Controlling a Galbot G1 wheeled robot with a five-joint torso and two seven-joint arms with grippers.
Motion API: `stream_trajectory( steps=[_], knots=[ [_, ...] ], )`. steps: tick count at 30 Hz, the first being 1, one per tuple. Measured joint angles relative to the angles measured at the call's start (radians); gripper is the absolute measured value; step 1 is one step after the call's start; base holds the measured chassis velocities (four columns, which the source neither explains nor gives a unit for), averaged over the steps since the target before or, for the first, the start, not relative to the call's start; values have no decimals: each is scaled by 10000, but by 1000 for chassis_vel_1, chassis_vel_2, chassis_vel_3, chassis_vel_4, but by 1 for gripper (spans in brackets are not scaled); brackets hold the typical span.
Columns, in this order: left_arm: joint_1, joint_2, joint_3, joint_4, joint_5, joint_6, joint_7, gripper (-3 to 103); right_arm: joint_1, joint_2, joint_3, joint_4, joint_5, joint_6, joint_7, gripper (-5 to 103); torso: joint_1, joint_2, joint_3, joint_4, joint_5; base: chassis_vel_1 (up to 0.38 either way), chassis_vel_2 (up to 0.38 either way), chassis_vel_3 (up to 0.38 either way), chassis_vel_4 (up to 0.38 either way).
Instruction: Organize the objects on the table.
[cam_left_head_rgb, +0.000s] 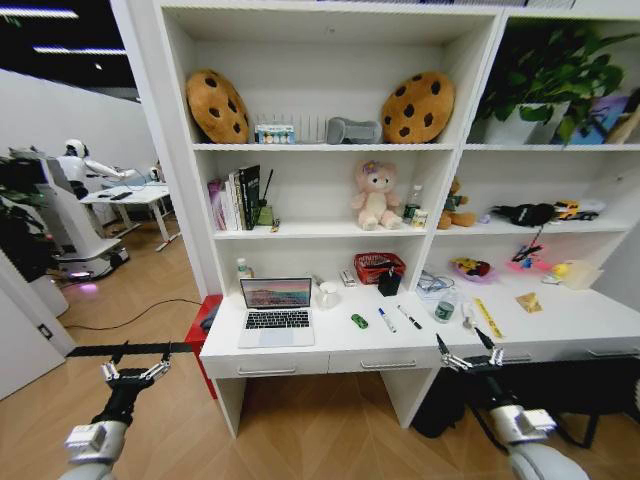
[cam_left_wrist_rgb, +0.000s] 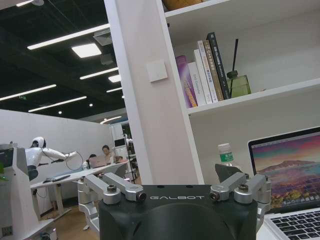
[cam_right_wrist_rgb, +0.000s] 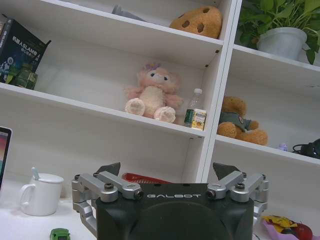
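Note:
On the long white table (cam_left_head_rgb: 330, 347) an open silver laptop (cam_left_head_rgb: 276, 310) stands at the left. To its right lie a tiny green toy car (cam_left_head_rgb: 359, 321), a blue-capped white marker (cam_left_head_rgb: 386, 320) and a thin black pen (cam_left_head_rgb: 409, 317). My left gripper (cam_left_head_rgb: 135, 362) hovers open in front of the table's left end, above its top. My right gripper (cam_left_head_rgb: 470, 352) is open in front of the table right of centre, above its top. From the left wrist, that gripper (cam_left_wrist_rgb: 170, 176) faces the side panel of the shelves. From the right wrist, that gripper (cam_right_wrist_rgb: 170, 176) has the shelves in front of it.
A red wire basket (cam_left_head_rgb: 379, 267), a black cup (cam_left_head_rgb: 389, 282), a white mug (cam_left_head_rgb: 328, 294) and a small green bottle (cam_left_head_rgb: 445, 309) stand farther back on the table. Shelves of books and plush toys rise behind. A red stool (cam_left_head_rgb: 204, 335) is at the table's left end.

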Motion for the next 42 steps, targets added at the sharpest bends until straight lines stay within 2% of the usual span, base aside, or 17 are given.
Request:
stream_trajectory(
  steps=[22,23,27,34,42],
  knots=[
    [19,-46,-29,-23,7,-27,2,99,-20,11,38,26,105,-49,-25,100,0,0,0,4,0,-109,114,121,-120],
    [27,-47,-28,-28,8,-27,1,99,-19,8,38,26,107,-53,-25,100,0,0,0,-2,-1,-152,137,160,-121],
    [62,-40,-36,-40,7,-27,2,99,-18,4,39,26,109,-56,-25,100,1,0,0,-2,-1,-161,129,157,-143],
    [83,-19,-85,-43,-9,-44,-2,99,-20,22,38,18,107,-56,-25,100,1,-1,1,5,1,-131,143,141,-142],
    [126,-36,-70,-58,13,-47,-10,99,-54,88,33,34,37,-60,6,100,0,0,0,-2,1,-138,128,116,-136]
  ],
)
